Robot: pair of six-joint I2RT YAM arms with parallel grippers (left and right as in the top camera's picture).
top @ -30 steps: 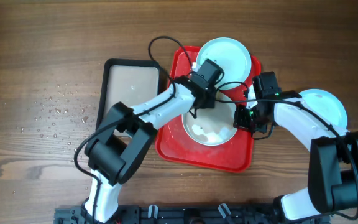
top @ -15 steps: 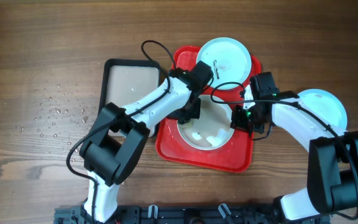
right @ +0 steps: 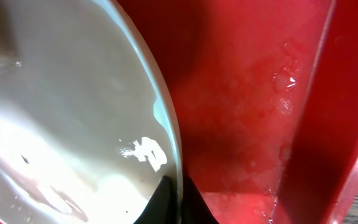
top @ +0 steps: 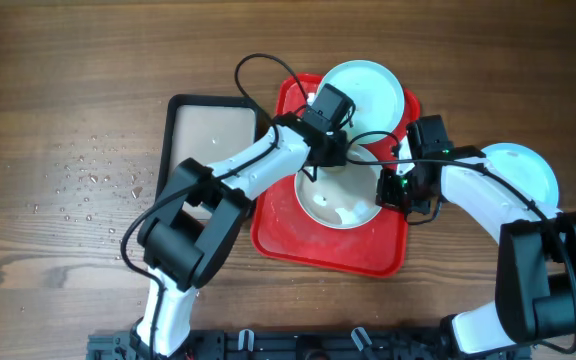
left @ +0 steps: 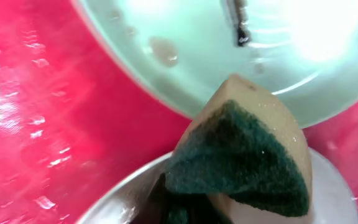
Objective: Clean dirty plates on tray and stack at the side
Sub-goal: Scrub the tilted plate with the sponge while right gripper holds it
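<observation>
The red tray (top: 273,215) lies mid-table. A white plate (top: 340,203) sits in its middle, wet, with small dark specks. My right gripper (top: 398,190) is shut on that plate's right rim, which the right wrist view shows clamped between its fingers (right: 178,200). My left gripper (top: 334,160) is shut on a green-and-yellow sponge (left: 241,155) over the white plate's far edge. A pale blue plate (top: 366,92) with a black smear (left: 238,25) lies at the tray's far end. A second pale blue plate (top: 525,170) rests on the table to the right.
A black-rimmed beige tray (top: 213,140) lies just left of the red tray. Water drops (top: 93,180) dot the wood at the left. The red tray floor (right: 247,112) is wet. Both arms crowd over the tray.
My left gripper swept with the sponge to the white plate's left side, then back to its far edge near the pale blue plate. The right gripper kept its hold on the rim.
</observation>
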